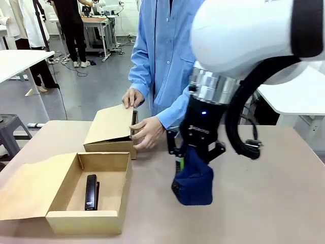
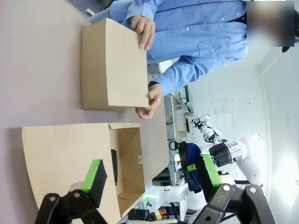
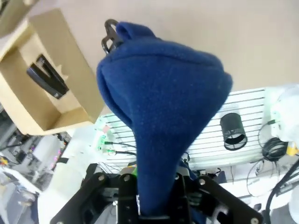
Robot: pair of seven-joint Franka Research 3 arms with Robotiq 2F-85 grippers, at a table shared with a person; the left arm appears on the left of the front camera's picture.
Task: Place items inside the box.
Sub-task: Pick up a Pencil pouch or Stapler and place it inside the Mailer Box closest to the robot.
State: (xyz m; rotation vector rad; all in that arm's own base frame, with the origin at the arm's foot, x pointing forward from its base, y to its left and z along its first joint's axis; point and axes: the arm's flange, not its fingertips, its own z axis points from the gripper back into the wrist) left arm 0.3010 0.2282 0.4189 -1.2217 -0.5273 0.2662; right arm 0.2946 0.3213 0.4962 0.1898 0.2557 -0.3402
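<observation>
My right gripper [image 1: 190, 161] is shut on the top of a navy blue pouch [image 1: 195, 178], which hangs well above the table to the right of the open cardboard box [image 1: 84, 223]. One black stapler [image 1: 91, 192] lies inside that box. In the right wrist view the pouch [image 3: 163, 102] hangs down from the gripper [image 3: 156, 189], with the box [image 3: 77, 84] and stapler [image 3: 46, 77] off to the upper left. My left gripper [image 2: 152, 175] is open with nothing between its green pads [image 2: 93, 175]; it looks over the box's flap [image 2: 65, 154], and the pouch [image 2: 188, 161] shows farther off.
A second cardboard box [image 1: 109, 124] stands behind the open one. A person in a blue shirt holds it with both hands [image 1: 147, 132]. The open box's lid [image 1: 30, 188] lies flat to the left. Bare table stretches to the right of the pouch.
</observation>
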